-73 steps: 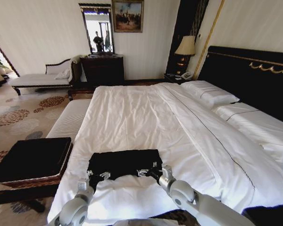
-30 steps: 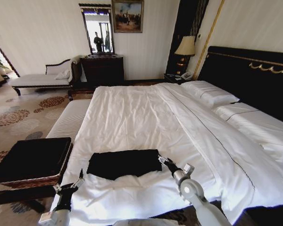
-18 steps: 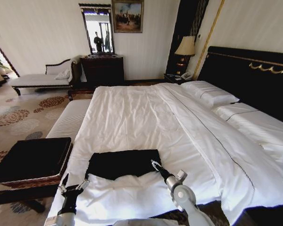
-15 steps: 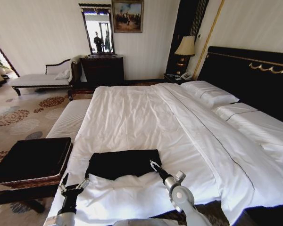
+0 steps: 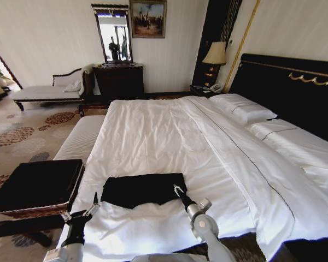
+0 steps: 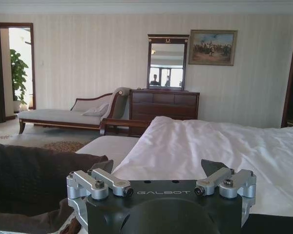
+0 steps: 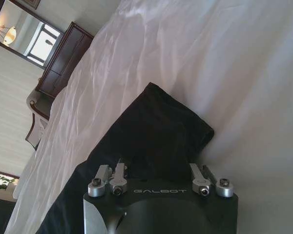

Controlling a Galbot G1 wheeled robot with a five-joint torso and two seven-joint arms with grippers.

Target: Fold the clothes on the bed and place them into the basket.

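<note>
The brown woven wicker basket with black fabric over its top (image 5: 35, 188) is sitting on a dark wooden bench just beside the bed's near left corner. Past it, open floor is running toward the pale chaise longue (image 5: 46, 90). The left claw (image 5: 83, 210) is hovering at the left edge of the large white-duveted bed (image 5: 169, 136), its arm rising from below, fingers spread wide and gripping nothing. The folded black T-shirt (image 5: 144, 189) is lying flat near the foot edge, a broad stretch of bare duvet lying beyond it. The right claw (image 5: 178, 191) is reaching in low from the near side, its tip sitting at the shirt's right edge; its fingers are standing parted, and I cannot tell whether they are touching the cloth.
</note>
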